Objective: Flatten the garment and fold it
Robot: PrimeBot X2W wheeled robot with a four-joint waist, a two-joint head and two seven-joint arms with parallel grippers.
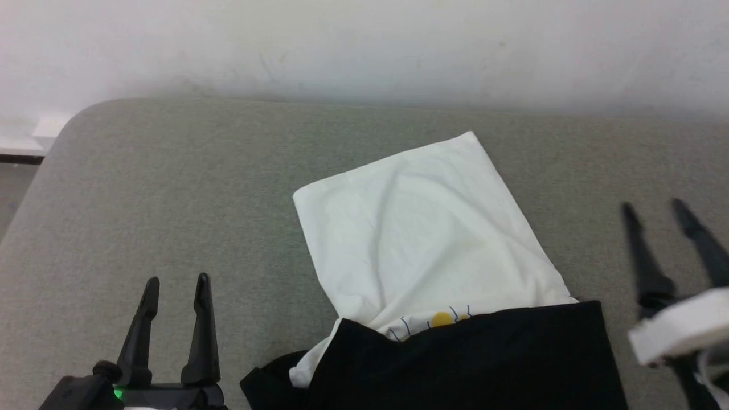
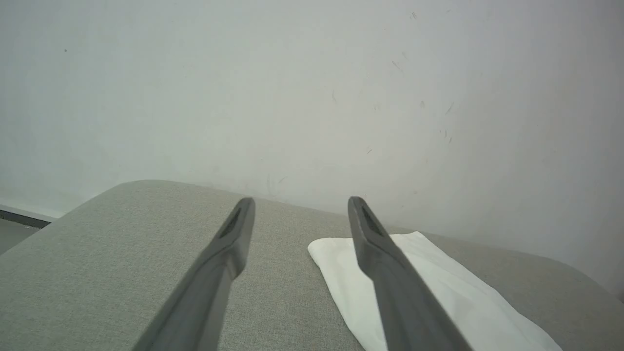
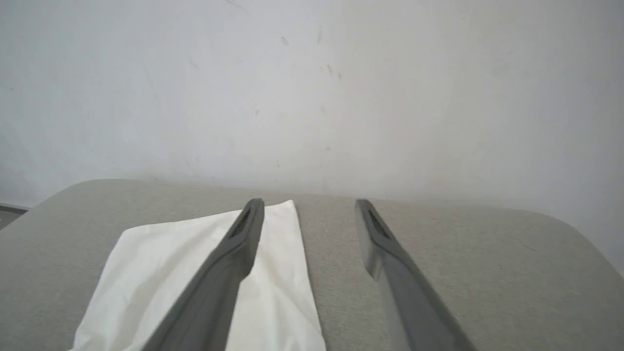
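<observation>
A plain white wall (image 1: 364,45) spans the far side of the head view from 10 o'clock to 2 o'clock. It is matt and lightly scuffed with small dark marks. At its foot is the tabletop (image 1: 171,188), covered in grey-green woven fabric, with its far-left corner rounded at 10 o'clock. A soft shadow runs along the line where the fabric meets the wall. Past that corner, at 9 o'clock, a dark skirting strip (image 1: 20,160) sits under a pale ledge (image 1: 48,126), with a sliver of grey floor (image 1: 8,193) below. The light is even and diffuse.
</observation>
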